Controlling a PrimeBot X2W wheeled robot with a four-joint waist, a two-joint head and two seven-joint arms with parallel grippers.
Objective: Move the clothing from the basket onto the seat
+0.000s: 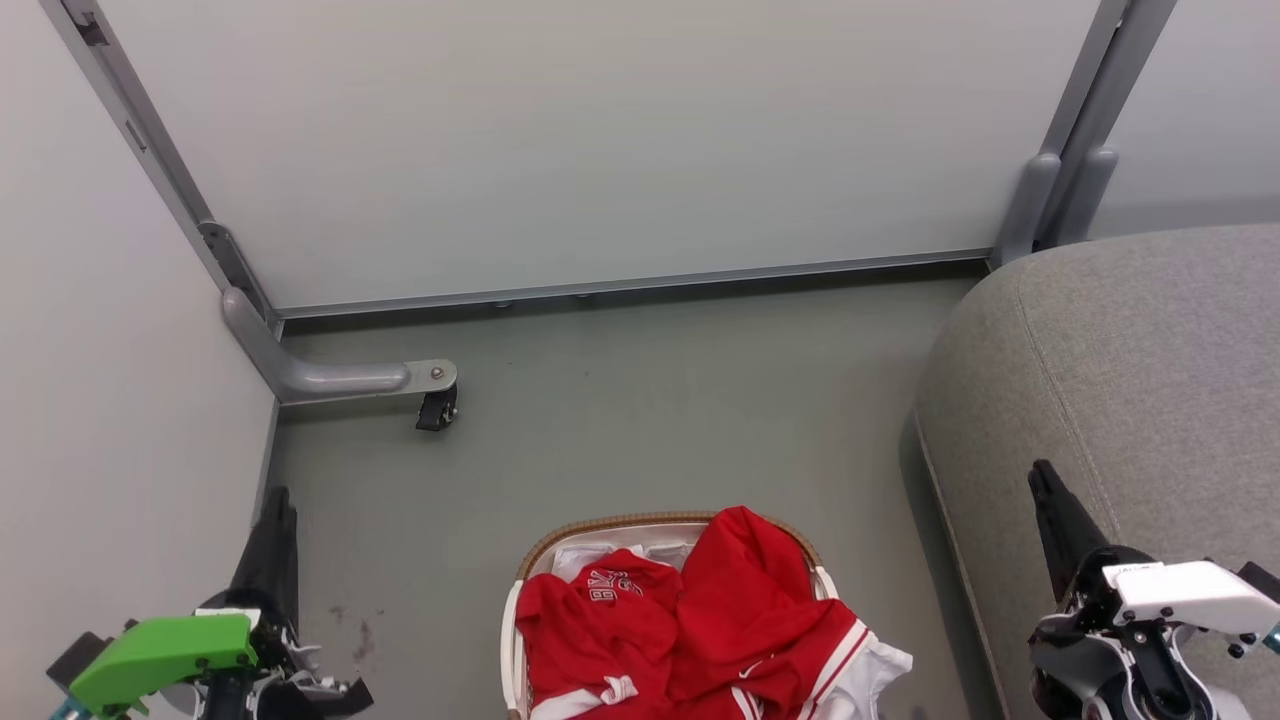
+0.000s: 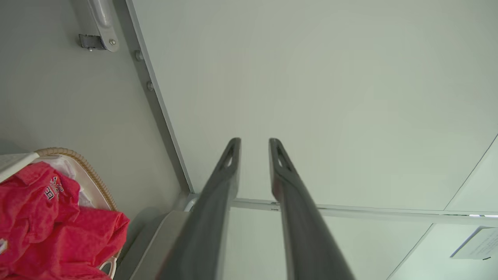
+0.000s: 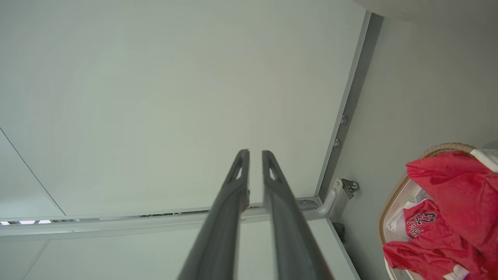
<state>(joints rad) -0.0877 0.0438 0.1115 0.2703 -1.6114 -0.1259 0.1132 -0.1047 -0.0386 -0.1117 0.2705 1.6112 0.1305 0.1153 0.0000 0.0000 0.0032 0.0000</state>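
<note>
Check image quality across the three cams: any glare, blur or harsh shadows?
Head view: flat even light, sharp; just a soft shadow on the grey-green floor beside the large grey fabric seat. Left wrist view: dark jaws blur near the lens; the red sports clothing reads pinkish. Right wrist view: jaws equally soft, jersey lettering yet legible, small bright glints lower left.

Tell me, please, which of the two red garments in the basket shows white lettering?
The crumpled red jersey on the robot's left in the oval white slatted basket; the red garment on the right shows white stripes instead.
</note>
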